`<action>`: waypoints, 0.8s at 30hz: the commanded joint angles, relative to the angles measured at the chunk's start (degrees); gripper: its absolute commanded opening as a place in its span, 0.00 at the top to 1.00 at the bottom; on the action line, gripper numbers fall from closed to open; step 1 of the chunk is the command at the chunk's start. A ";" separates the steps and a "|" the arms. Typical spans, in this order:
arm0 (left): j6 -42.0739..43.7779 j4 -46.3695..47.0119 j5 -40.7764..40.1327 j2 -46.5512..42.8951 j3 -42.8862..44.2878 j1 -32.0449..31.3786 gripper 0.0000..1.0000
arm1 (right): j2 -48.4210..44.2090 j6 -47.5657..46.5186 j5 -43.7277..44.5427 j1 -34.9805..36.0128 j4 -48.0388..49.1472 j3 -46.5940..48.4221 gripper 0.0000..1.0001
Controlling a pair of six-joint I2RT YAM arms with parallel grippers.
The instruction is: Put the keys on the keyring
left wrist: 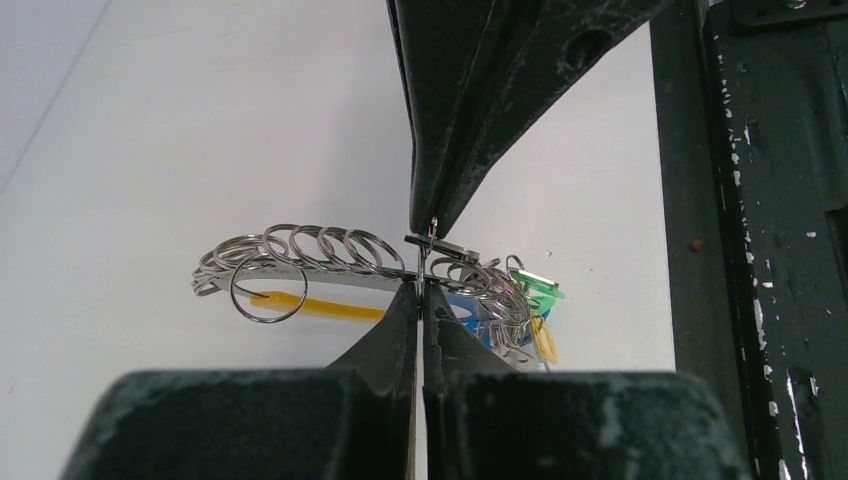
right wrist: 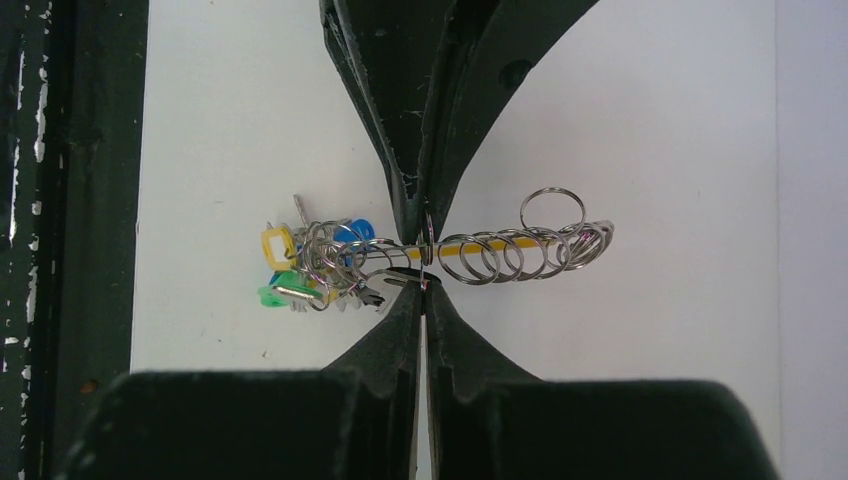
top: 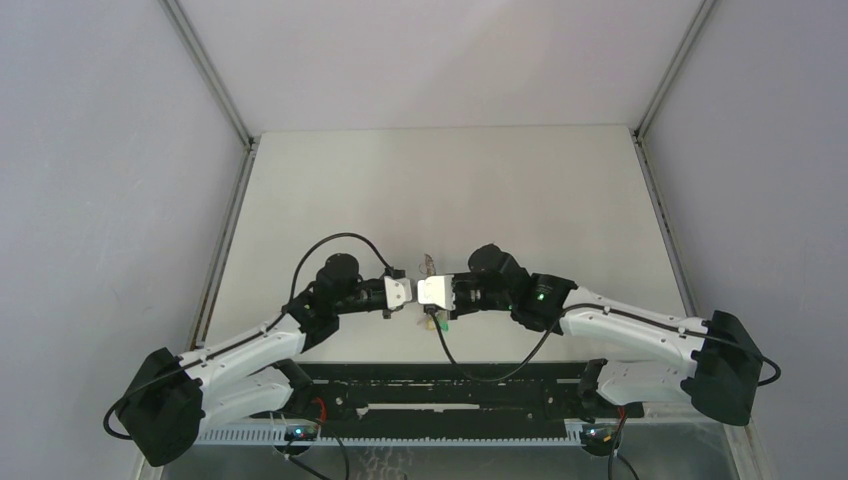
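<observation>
Keyring [left wrist: 340, 250]: at frame centre you see silvery rings strung level along a yellow band, blue and green tags bunched at its right end. Key [left wrist: 448, 248]: short silver blade, level, against the bunch.

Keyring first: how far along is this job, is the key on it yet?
Done: the keyring is lifted off the table, pinched in the shut left gripper. In hand: the shut right gripper seems to press the key against it, tip to tip. Left: whether the key is threaded is too small to tell; nothing looks released.
</observation>
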 commanded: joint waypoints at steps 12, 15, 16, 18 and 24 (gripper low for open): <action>0.40 5.22 0.48 -1.49 -1.11 -0.04 1.00 | -2.90 0.95 -0.44 -0.98 0.06 -0.32 1.00; 0.44 5.22 0.72 -1.30 -1.11 -0.06 1.00 | -2.91 1.32 -0.22 -1.04 0.94 -0.27 1.00; 0.44 5.22 0.83 -1.20 -1.06 -0.06 1.00 | -2.82 1.29 -0.16 -1.04 1.29 -0.24 1.00; 0.48 5.14 0.95 -1.22 -1.08 -0.01 1.00 | -2.60 1.46 0.05 -1.08 1.90 -0.26 1.00; 0.66 4.69 0.99 -1.08 -0.85 0.00 1.00 | -2.47 1.81 0.38 -0.99 2.51 -0.27 1.00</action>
